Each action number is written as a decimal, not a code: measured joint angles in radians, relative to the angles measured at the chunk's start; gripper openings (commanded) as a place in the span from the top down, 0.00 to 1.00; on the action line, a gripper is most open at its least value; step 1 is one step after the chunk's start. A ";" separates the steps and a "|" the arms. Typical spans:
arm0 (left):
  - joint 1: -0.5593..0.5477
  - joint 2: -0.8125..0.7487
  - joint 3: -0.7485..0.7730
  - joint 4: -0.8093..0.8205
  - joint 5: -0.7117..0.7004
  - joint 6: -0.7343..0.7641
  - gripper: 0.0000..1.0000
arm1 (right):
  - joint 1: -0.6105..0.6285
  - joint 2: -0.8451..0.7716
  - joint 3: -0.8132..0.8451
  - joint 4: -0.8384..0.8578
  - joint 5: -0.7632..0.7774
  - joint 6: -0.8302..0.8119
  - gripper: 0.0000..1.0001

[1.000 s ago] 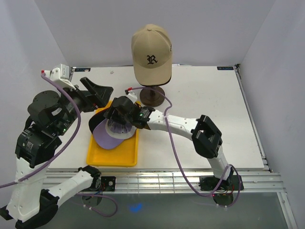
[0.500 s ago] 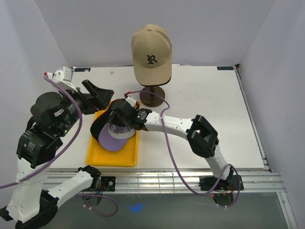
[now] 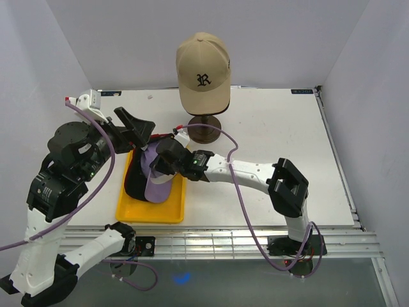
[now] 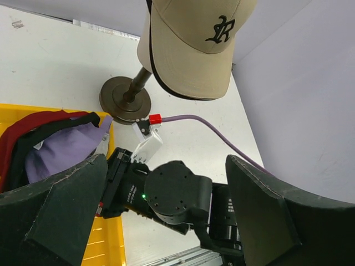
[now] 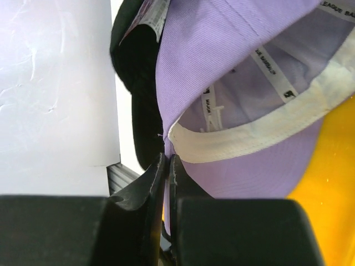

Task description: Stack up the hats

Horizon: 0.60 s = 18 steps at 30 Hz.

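Three pale walls [image 3: 192,32] enclose a white bench [image 3: 275,141]. A yellow tray [image 3: 150,212] near its front-left corner holds the lavender cap [image 3: 157,188], rim pinched in the right gripper [image 5: 166,163]; a tan cap [image 3: 203,67] tops the stand [image 3: 206,130] by the back edge. Left gripper [image 3: 136,123] gapes.

Table [image 3: 281,128]: white, flat top.
Tray [image 3: 135,211]: yellow, set on table at left front.
Stand [image 3: 206,131]: dark round base, placed just behind tray.
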 measured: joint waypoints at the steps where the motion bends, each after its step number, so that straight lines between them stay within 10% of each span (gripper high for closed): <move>1: 0.000 0.002 0.000 0.003 0.000 -0.002 0.02 | 0.004 -0.010 -0.005 0.002 0.003 -0.002 0.92; 18: 0.000 0.086 0.092 0.064 0.039 -0.055 0.02 | 0.030 -0.428 -0.299 0.132 -0.019 -0.025 0.92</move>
